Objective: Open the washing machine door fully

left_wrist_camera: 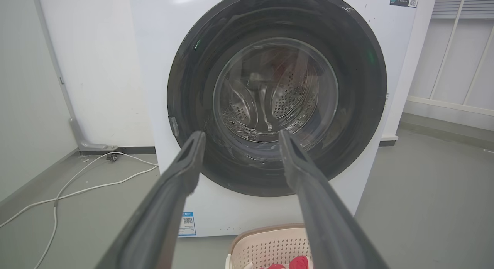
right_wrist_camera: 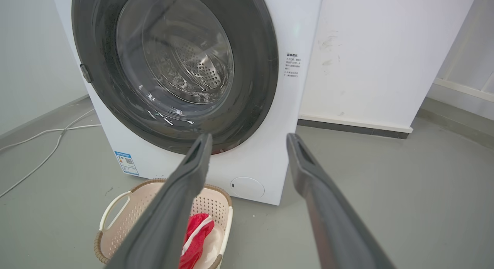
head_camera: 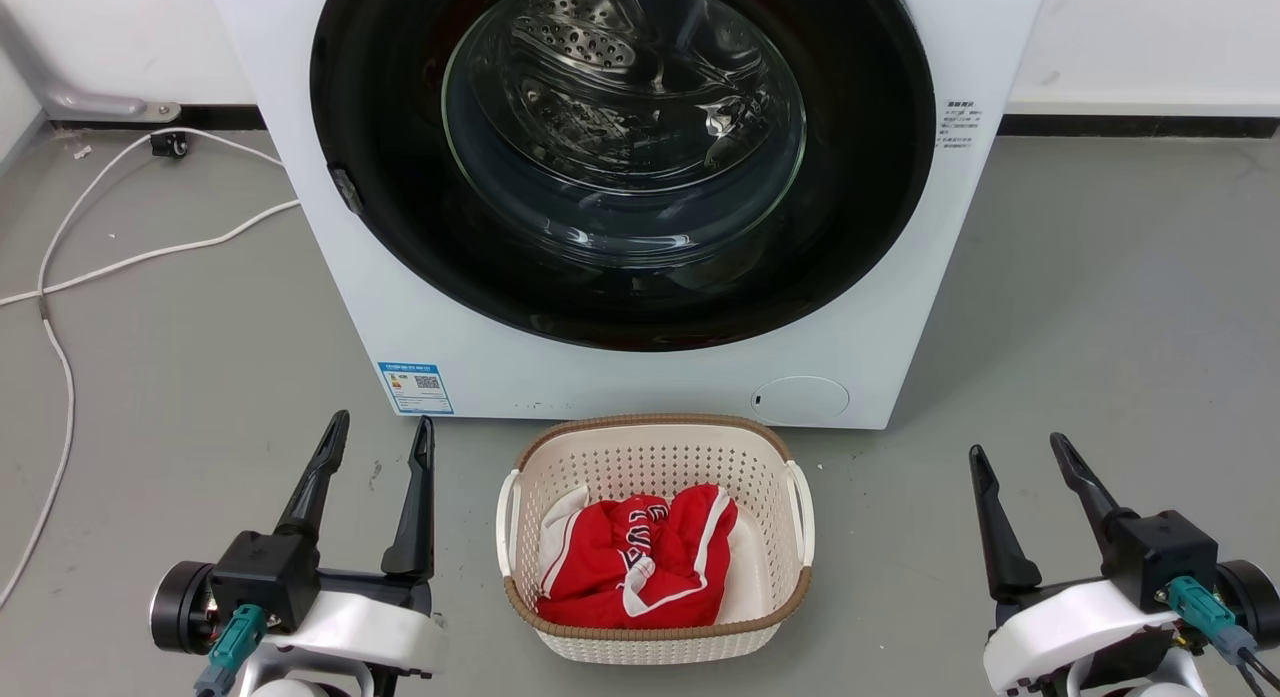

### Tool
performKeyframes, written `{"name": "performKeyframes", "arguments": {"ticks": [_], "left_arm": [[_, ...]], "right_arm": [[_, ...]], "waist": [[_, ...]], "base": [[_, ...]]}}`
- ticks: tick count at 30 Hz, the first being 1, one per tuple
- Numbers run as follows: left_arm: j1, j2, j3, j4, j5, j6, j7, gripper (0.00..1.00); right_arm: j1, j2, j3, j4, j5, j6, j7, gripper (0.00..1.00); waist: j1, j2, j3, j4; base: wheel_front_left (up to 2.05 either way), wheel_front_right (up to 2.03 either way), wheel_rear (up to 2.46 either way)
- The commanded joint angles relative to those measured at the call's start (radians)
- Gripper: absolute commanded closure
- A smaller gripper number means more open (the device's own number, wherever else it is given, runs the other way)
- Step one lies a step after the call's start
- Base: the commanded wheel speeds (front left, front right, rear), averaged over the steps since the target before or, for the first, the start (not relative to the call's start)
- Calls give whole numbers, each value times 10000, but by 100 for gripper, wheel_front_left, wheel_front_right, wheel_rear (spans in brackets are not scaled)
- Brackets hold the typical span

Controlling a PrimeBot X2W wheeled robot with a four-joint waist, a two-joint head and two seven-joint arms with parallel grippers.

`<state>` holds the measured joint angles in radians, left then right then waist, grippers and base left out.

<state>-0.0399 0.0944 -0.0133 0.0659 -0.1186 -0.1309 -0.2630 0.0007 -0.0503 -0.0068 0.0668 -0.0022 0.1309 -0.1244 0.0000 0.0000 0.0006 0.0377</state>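
The left gripper (head_camera: pixel 383 422) is being held with its fingers spread and nothing between them, low at the left and well short of the washer (head_camera: pixel 600 377). The right gripper (head_camera: pixel 1017 447) is being held likewise, spread and empty, low at the right. Between them a basket (head_camera: pixel 655 419) holding a red garment (head_camera: pixel 640 557) is standing on the floor, just before the washer's front. Beyond it, the door (head_camera: pixel 620 157) is being seen shut flush against the front panel, with no gap showing round its rim. The task is therefore being judged as not yet begun: the approach, the grip, the release and the full swing are all outstanding. The door is being noted as a large round glossy black ring with a clear bulging glass centre, the perforated steel drum showing through it. A small grey tab (head_camera: pixel 347 190) is sitting on its left edge; whether it is a catch or a hinge cannot be told.
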Motion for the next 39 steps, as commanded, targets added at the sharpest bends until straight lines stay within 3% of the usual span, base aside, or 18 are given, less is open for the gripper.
{"name": "performKeyframes", "arguments": {"ticks": [1, 2, 4, 13, 21, 25, 29, 32, 39], "left_arm": [[36, 14, 28, 11, -46, 2, -25, 0], [39, 15, 29, 8, -48, 2, -25, 0], [36, 10, 32, 10, -50, 1, -25, 0], [26, -1, 40, 23, -44, 1, -25, 0], [40, -28, 66, 21, -63, 2, -25, 0], [5, -42, 100, -60, -95, 1, -25, 0], [-156, -45, 135, -151, -161, 2, -25, 0], [-310, -48, 166, -259, -224, 2, -25, 0], [-804, 30, 35, -598, -384, 1, -24, 0]], "right_arm": [[55, 2, -11, 35, 74, -3, -67, 0], [53, 2, -2, 52, 131, -3, -58, 49], [34, 2, 24, 64, 216, -3, -79, 100], [-36, 2, 110, 194, 1108, -3, -222, 100], [-333, 2, 715, 999, 7154, -3, -923, 100], [-757, 4, 1213, 1116, 11872, -2, -1221, 100], [-1379, 4, 1255, 1096, 15406, -2, -1360, 100], [-2051, -1, 965, 1198, 16904, -2, -1386, 100], [-4221, -426, 400, 2328, 18393, -2, -998, 100]], "waist": [[0, 0, 2, -4], [0, 0, 2, -5], [0, 0, 7, -6], [0, 0, 9, -31], [0, 0, 14, -52], [0, 0, 149, -96], [0, 0, 413, -126], [0, 0, 686, -118], [0, 0, 1526, -27]], "base": [[0, 0, 0], [0, 0, 0], [0, 0, 0], [0, 0, 0], [0, 0, 0], [0, 0, 0], [0, 0, 0], [0, 0, 0], [0, 0, 0]]}}
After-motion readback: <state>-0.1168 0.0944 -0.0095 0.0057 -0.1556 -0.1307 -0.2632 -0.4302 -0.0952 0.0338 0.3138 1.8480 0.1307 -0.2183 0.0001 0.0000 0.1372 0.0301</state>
